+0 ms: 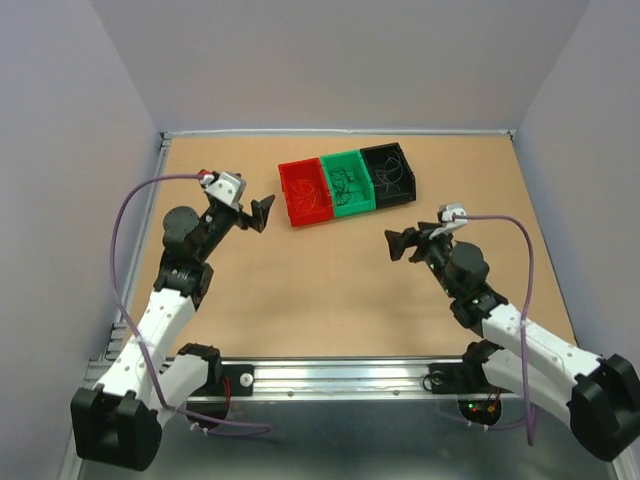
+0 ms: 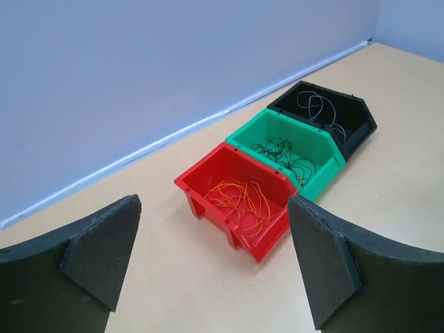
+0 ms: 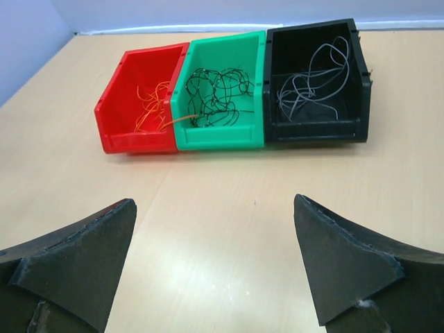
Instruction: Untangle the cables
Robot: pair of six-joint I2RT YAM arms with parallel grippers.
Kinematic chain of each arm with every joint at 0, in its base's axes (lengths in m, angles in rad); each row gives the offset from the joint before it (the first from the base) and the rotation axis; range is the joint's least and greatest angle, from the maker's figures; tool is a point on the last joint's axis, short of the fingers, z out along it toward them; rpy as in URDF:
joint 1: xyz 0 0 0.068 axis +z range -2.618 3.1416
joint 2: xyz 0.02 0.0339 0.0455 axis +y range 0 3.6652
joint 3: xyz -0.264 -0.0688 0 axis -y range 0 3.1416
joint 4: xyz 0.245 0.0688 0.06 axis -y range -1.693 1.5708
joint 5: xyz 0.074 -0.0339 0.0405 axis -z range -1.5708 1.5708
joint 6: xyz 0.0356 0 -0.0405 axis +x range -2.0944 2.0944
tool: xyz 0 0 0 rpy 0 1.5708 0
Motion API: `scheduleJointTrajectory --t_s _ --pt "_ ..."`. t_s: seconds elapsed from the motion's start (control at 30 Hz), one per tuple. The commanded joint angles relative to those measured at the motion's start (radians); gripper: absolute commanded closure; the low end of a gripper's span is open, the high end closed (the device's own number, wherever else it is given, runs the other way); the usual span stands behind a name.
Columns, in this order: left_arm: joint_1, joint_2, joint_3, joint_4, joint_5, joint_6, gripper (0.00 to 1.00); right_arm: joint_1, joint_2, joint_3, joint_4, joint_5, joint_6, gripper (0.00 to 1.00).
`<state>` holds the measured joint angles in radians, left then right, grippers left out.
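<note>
Left gripper (image 1: 260, 214) is wide open with nothing between the jaws. It hangs above the counter (image 1: 300, 300) on the left side and faces the bins. Right gripper (image 1: 398, 245) is also wide open and empty. It sits over the right side of the counter, well apart from the left one, pointing left toward the middle. Neither gripper touches the bins or anything in them.

Three small bins stand touching in a row near the far edge of the counter: red bin (image 3: 135, 141) on the left, green bin (image 3: 215, 137) in the middle, black bin (image 3: 316, 130) on the right. The row is angled slightly, with the black end farther back.

The cables are all inside the bins, sorted by colour. Orange cables (image 3: 149, 104) lie in a loose bunch in the red bin. Dark cables (image 3: 218, 94) form a wiry tangle in the green bin. Grey cables (image 3: 312, 76) lie in loose loops in the black bin. One orange strand (image 3: 182, 119) crosses the shared wall from the red bin into the green bin.

Plain pale walls close in the counter at the back and on both sides.
</note>
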<state>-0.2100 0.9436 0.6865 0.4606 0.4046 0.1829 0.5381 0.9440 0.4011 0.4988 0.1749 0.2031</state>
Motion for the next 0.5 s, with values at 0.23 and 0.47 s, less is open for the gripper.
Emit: scheduleJointTrajectory --t_s 0.23,0.47 --pt "0.001 -0.318 -0.314 0.148 0.025 0.108 0.01 0.007 -0.496 -0.39 0.262 0.069 0.068 0.0" --pt "0.001 -0.356 -0.331 0.127 0.12 0.201 0.01 0.007 -0.706 -0.485 0.271 0.083 0.064 0.0"
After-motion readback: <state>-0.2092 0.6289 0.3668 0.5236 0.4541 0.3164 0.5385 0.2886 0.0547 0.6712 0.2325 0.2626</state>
